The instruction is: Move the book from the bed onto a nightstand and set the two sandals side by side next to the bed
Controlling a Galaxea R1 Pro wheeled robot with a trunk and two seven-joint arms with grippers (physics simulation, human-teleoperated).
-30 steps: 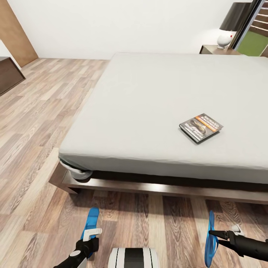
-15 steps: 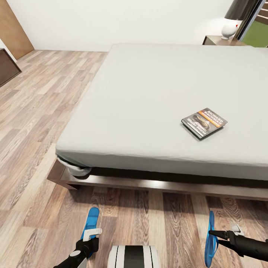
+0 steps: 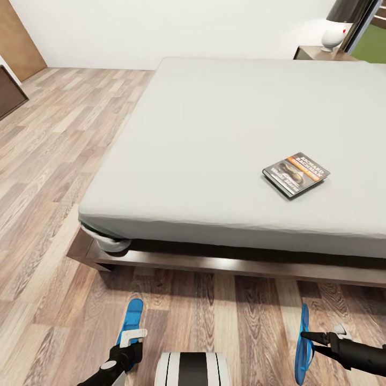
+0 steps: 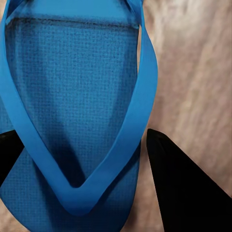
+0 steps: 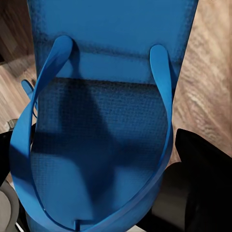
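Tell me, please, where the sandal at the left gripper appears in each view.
Head: left sandal on the bottom edge, left of centre, at the left gripper.
Left wrist: close up, between the dark fingers.
Right wrist: that is the other sandal.
Shared landmark: the wood floor.

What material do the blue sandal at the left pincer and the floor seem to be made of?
The bright blue flip-flop sandal looks like matte foam or rubber, since its sole shows a fine woven-like grain. The brown plank floor looks like wood or laminate, with visible grain and board seams.
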